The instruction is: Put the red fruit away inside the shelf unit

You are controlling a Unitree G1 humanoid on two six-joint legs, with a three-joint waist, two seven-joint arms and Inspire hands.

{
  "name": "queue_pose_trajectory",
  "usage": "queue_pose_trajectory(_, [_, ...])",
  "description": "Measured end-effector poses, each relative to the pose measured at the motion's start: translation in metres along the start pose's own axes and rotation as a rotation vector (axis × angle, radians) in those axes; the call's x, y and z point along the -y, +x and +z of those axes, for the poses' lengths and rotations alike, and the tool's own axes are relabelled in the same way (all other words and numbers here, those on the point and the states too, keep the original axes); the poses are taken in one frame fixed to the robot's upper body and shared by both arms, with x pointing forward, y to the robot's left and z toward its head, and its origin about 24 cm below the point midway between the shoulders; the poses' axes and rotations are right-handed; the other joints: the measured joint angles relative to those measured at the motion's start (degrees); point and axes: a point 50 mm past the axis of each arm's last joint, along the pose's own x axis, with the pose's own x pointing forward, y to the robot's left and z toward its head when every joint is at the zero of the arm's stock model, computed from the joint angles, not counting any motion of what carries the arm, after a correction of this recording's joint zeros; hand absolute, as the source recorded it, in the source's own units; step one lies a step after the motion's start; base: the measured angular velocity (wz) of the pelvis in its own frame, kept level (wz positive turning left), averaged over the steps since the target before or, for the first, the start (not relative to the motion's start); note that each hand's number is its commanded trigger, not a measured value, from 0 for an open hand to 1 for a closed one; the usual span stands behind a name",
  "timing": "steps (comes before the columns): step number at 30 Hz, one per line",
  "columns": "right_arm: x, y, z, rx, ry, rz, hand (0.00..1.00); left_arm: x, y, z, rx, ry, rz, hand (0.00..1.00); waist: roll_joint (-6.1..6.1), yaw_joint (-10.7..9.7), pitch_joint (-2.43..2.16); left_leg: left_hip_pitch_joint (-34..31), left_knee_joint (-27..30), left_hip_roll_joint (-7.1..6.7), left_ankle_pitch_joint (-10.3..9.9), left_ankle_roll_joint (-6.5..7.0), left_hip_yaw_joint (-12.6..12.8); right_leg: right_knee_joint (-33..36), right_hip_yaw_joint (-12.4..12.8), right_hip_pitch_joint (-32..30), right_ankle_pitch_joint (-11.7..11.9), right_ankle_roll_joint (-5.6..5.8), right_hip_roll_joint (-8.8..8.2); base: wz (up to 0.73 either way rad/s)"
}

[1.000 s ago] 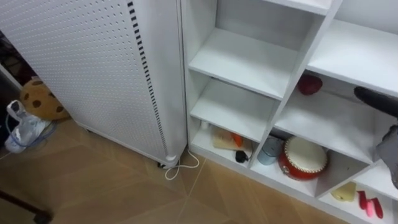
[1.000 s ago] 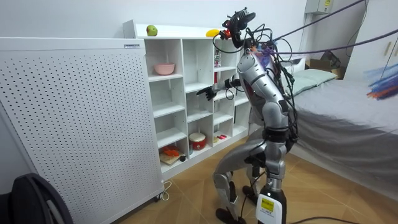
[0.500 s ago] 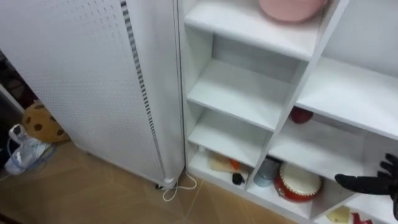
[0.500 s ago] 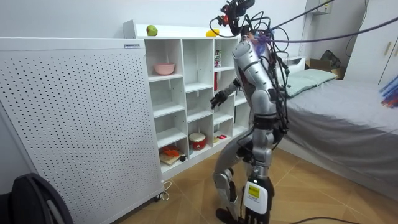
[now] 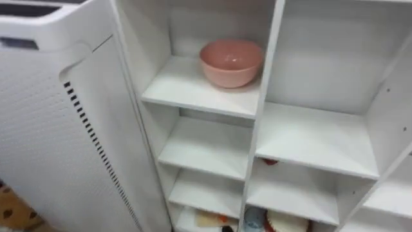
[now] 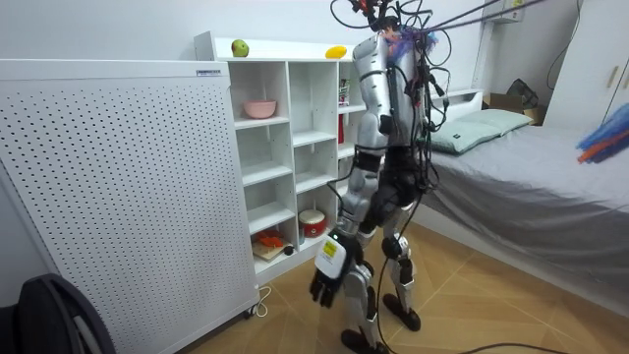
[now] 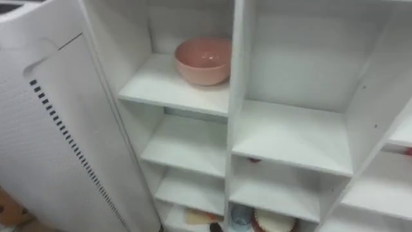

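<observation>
1. Standing upright before the white closet [image 6: 290,128], we face its open compartments.
2. A perforated white panel [image 5: 45,129] stands just beside the closet.
3. A green apple [image 6: 239,47] and a yellow fruit [image 6: 336,51] sit on the closet's top, well apart.
4. A pink bowl [image 5: 230,62] rests in the top compartment of the left column.
5. Our left hand [image 6: 322,287] hangs low beside our legs; its fingers are open and point downward.

Silver-grey torso, limbs; black cables over head, back; black left hand [image 6: 324,283], yellow-white tag.
</observation>
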Motion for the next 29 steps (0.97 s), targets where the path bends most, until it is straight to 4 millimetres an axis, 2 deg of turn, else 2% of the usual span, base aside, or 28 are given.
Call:
queue_pose_trajectory(2, [-0.013, -0.005, -0.016, -0.04, 0.058, 0.018, 0.0, 0.004, -0.002, -0.005, -0.01, -0.034, 0.015, 0.0, 0.11, -1.3, -0.11, 3.9, -3.0, -0.19, 0.5, -0.24, 0.2, -3.3, 0.0, 3.7, 0.6, 0.32, 0.62, -0.07])
queue_pose_trajectory(4, [-0.024, -0.01, -0.032, -0.087, 0.175, 0.012, 0.0, 0.015, -0.006, -0.013, -0.037, -0.045, 0.019, 0.0, -0.05, -2.9, -0.01, 8.6, -6.0, -0.34, 0.8, -0.51, 0.8, -7.1, 0.0, 8.5, 1.4, 0.89, 1.31, -0.04])
queue_pose_trajectory(6, [-0.033, -0.014, -0.04, -0.113, 0.251, 0.004, 0.0, 0.025, -0.008, -0.016, -0.048, -0.04, 0.018, 0.0, -0.13, -3.3, -0.02, 12.1, -8.0, -0.6, 0.8, -0.53, 1.2, -9.2, 0.2, 11.6, 1.8, 1.31, 1.57, -0.06])
queue_pose_trajectory(7, [-0.039, -0.015, -0.043, -0.126, 0.284, 0.006, 0.0, 0.029, -0.009, -0.017, -0.049, -0.032, 0.013, 0.0, -0.34, -3.9, -0.17, 13.5, -8.8, -0.71, 0.8, -0.53, 1.4, -10.4, 0.2, 13.1, 2.0, 1.52, 1.72, -0.09])
queue_pose_trajectory(10, [-0.048, -0.016, -0.045, -0.152, 0.341, -0.003, 0.0, 0.029, -0.009, -0.012, -0.036, -0.03, 0.03, 0.0, -0.76, -5.0, -0.06, 16.8, -10.3, -0.59, 0.8, -0.56, 1.5, -13.6, 1.2, 16.8, 3.1, 1.63, 2.54, -0.11])
queue_pose_trajectory(15, [-0.054, -0.016, -0.046, -0.168, 0.383, -0.025, 0.0, 0.029, -0.005, 0.004, 0.002, -0.05, 0.062, 0.0, -0.48, -7.0, -0.07, 20.9, -13.2, -0.73, 0.9, -0.75, 1.7, -16.5, 1.9, 20.6, 4.0, 1.99, 3.19, -0.06])
queue_pose_trajectory(19, [-0.056, -0.017, -0.049, -0.194, 0.393, -0.036, 0.0, 0.033, -0.004, 0.011, 0.008, -0.098, 0.067, 0.0, -0.1, -7.3, -0.04, 23.8, -14.6, -0.73, 1.0, -0.88, 3.2, -17.6, 3.4, 22.5, 4.6, 2.17, 3.4, -0.21])
queue_pose_trajectory(24, [-0.055, -0.016, -0.051, -0.221, 0.385, -0.037, 0.0, 0.034, -0.005, 0.006, -0.022, -0.116, 0.057, 0.0, 0.22, -7.2, -0.04, 25.1, -15.1, -0.72, 1.0, -0.88, 4.3, -17.5, 4.5, 22.8, 4.7, 2.11, 3.43, -0.14])
queue_pose_trajectory(27, [-0.056, -0.015, -0.05, -0.233, 0.382, -0.025, 0.0, 0.036, -0.005, 0.003, -0.04, -0.079, 0.041, 0.0, 0.19, -7.2, -0.02, 25.3, -15.1, -0.71, 1.2, -0.79, 4.5, -17.4, 4.7, 23.0, 4.9, 2.07, 3.42, -0.04])
queue_pose_trajectory(29, [-0.055, -0.014, -0.049, -0.237, 0.37, -0.015, 0.0, 0.036, -0.005, 0.001, -0.053, -0.077, 0.036, 0.0, -0.23, -7.2, 0.19, 25.5, -15.1, -0.71, 1.4, -0.75, 4.4, -17.3, 4.8, 23.1, 5.1, 2.03, 3.42, 0.0])
